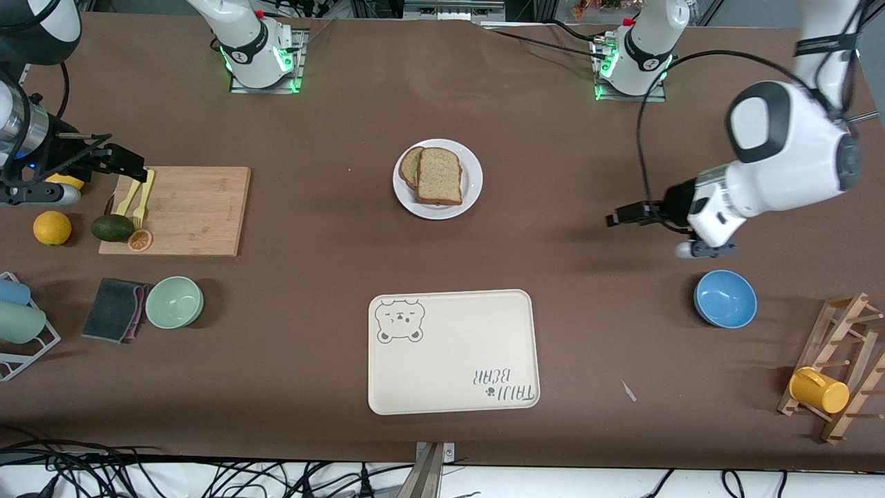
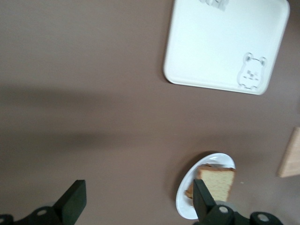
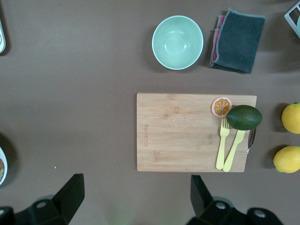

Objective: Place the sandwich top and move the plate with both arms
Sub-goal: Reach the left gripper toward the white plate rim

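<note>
The sandwich top [image 1: 439, 176] already lies on the plate [image 1: 471, 181], mid-table toward the base edge. Both hands are released and empty: the left hand [image 1: 614, 218] hovers nearer the plate, and the right hand [image 1: 131, 162] is over the cutting board [image 1: 193, 211].

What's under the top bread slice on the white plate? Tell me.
A second bread slice peeks out beneath the sandwich top on the plate; anything between them is covered.

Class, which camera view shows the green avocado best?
The right wrist view: the avocado lies whole and unobstructed at the cutting board's edge. The front view shows it smaller, on the board's left edge. The left wrist view misses it.
</note>
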### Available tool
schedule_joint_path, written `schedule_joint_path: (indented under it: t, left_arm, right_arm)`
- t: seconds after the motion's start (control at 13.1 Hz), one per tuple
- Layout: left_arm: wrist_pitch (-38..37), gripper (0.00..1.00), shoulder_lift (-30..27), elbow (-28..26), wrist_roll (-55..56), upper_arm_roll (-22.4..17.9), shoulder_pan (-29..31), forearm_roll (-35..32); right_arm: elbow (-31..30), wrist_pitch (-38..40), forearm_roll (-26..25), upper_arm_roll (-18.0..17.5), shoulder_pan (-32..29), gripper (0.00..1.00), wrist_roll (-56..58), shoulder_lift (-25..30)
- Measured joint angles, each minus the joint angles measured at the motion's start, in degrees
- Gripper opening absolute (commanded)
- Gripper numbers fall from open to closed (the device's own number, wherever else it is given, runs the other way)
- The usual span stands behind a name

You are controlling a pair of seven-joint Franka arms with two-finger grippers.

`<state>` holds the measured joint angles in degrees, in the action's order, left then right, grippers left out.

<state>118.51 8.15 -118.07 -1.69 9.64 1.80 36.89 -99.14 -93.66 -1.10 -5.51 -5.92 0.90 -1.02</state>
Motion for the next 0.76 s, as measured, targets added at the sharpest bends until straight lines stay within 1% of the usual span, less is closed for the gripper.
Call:
schedule_joint_path:
  t: [0.15,0.31,0.46,0.53,0.61,0.76]
  left_arm:
    - [2.44,1.0,0.11,-4.75,-7.38,1.03,-0.79,8.27]
    - [3.82,0.99,1.22,-7.37,-12.79,1.06,-2.67,15.01]
    - [6.16,0.98,3.0,-8.47,-14.13,1.82,-4.89,16.75]
    - [8.06,0.98,4.12,-9.05,-14.94,3.1,-5.62,17.57]
    - [10.8,0.98,5.58,-9.88,-16.73,4.5,-6.61,19.69]
    - [15.71,0.98,8.96,-11.35,-22.54,6.55,-9.2,27.11]
  right_arm:
    - [0.0,0.02,0.0,-0.1,0.0,1.0,0.02,0.02]
    - [0.0,0.04,0.0,-0.12,0.0,1.0,0.03,0.02]
    - [0.0,0.07,0.0,-0.12,0.0,1.0,0.03,0.01]
    - [0.0,0.1,0.0,-0.11,0.0,1.0,0.03,0.01]
    - [0.0,0.1,0.0,-0.12,0.0,1.0,0.03,0.02]
    - [0.0,0.11,0.0,-0.12,0.0,1.0,0.03,0.02]
